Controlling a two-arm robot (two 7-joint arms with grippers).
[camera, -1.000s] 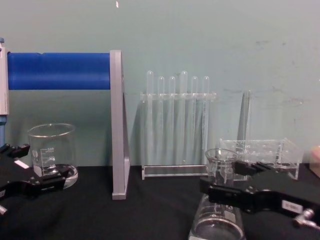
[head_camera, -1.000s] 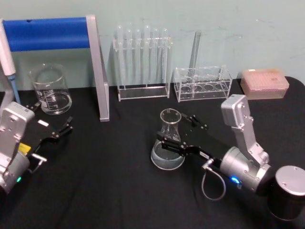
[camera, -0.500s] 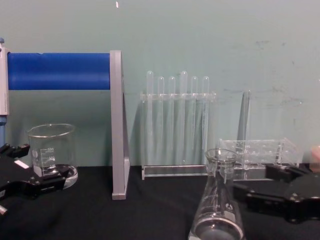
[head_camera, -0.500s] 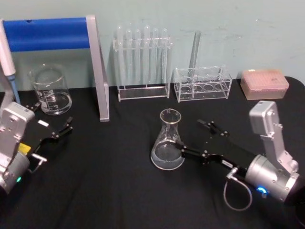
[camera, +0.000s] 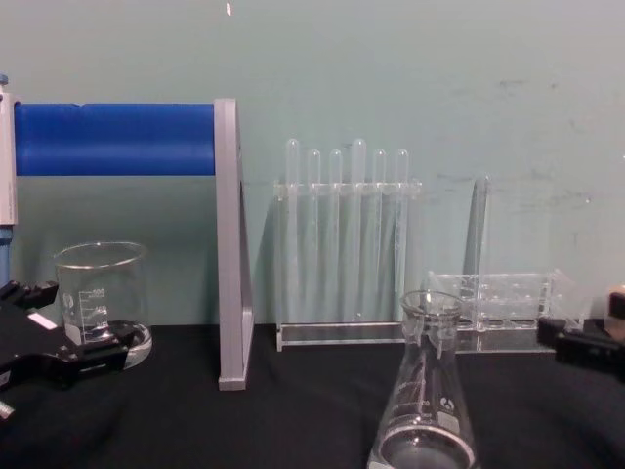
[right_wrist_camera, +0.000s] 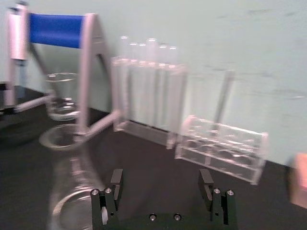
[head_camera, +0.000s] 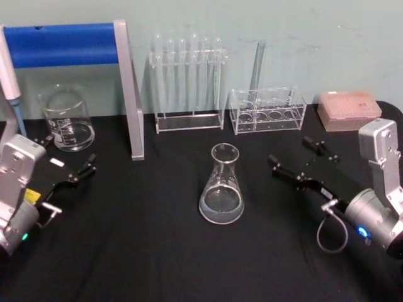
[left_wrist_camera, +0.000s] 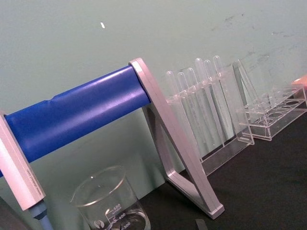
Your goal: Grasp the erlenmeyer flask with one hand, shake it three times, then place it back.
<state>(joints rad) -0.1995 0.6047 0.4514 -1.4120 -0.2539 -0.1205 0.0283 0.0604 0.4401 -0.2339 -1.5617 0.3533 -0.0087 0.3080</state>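
The erlenmeyer flask (head_camera: 221, 186) stands upright on the black table (head_camera: 157, 251), mid-scene, on its own. To its right, well apart from the glass, the right end effector (head_camera: 296, 157) hangs with its fingers spread wide and nothing between them. Over at the near left, the left end effector (head_camera: 69, 162) sits low, also parted and empty, just in front of the beaker (head_camera: 66, 118). Test tube racks line the far wall.
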